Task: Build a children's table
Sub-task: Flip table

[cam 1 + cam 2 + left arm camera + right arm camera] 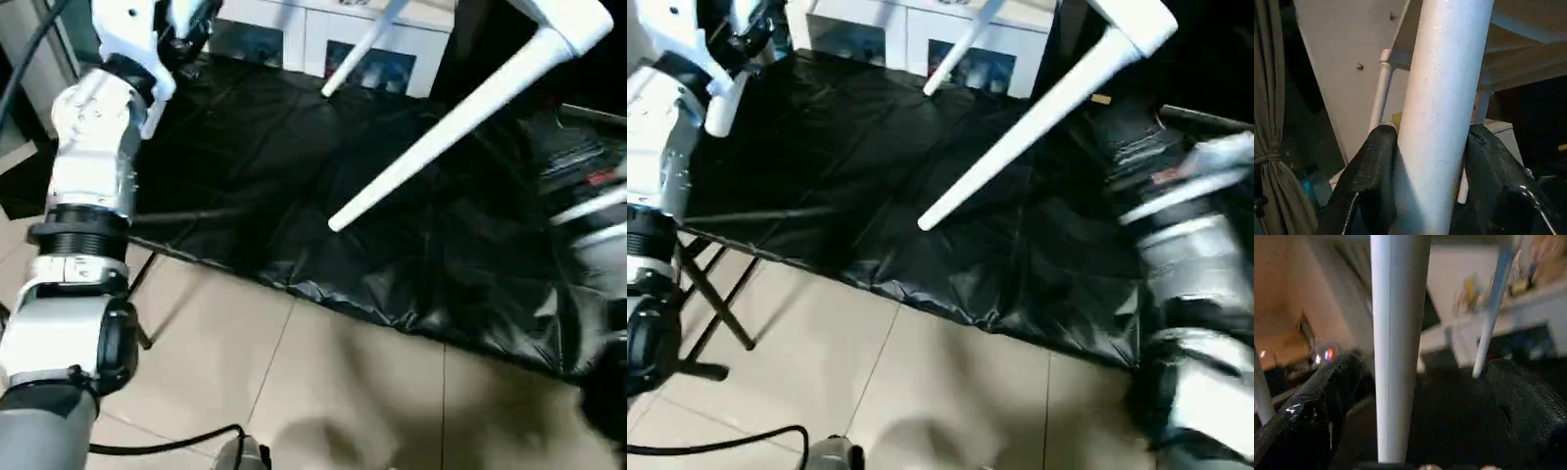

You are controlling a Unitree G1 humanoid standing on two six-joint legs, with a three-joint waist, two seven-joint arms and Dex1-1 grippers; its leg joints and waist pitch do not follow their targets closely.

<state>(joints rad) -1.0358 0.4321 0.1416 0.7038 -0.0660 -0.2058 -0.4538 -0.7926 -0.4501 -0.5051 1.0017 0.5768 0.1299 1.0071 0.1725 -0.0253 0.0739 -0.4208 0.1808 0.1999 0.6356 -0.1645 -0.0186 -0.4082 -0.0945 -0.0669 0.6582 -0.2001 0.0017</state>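
Closest in, my right gripper [1415, 396] stands wide open with a white table leg [1397, 347] running lengthwise between its fingers, touching neither, so I judge it the arm to close next. Beyond, that leg [460, 122] slants up over the black-covered table [274, 166] toward the tabletop [578, 20]. Farther left, my left gripper [1432, 176] clamps another leg [1442, 107].

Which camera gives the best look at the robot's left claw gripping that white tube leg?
The left wrist view: the left gripper has both black fingers pressed against the white tubular plastic leg. In the left eye view that gripper is small and partly cropped.
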